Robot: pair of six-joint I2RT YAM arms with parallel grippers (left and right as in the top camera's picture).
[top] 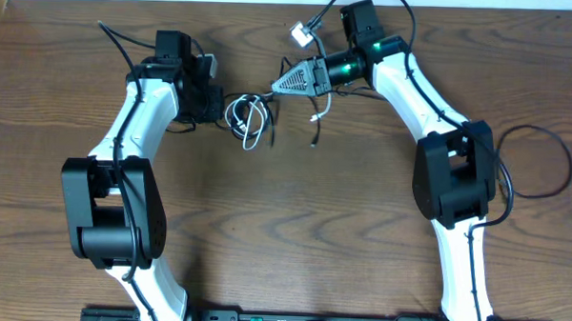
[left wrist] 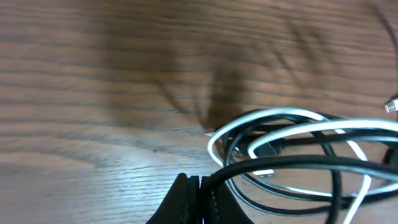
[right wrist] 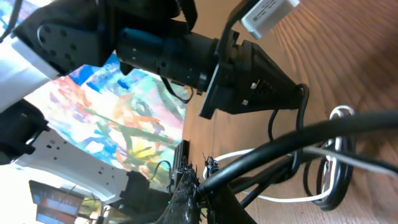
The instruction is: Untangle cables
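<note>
Two claws are both sitting fully closed on the cables [top: 249,119], a loose coil of black strands and one white, hanging in the air between them. At its fingertips the left gripper [top: 218,103] is pinching a black strand, the coil starting just ahead of them, while the right gripper [top: 277,85] is nipping another black strand, the coil lying slightly beyond its tips. Long axis of the coil is running crosswise to the line between the claws, loose tails pointing toward the arm bases.
</note>
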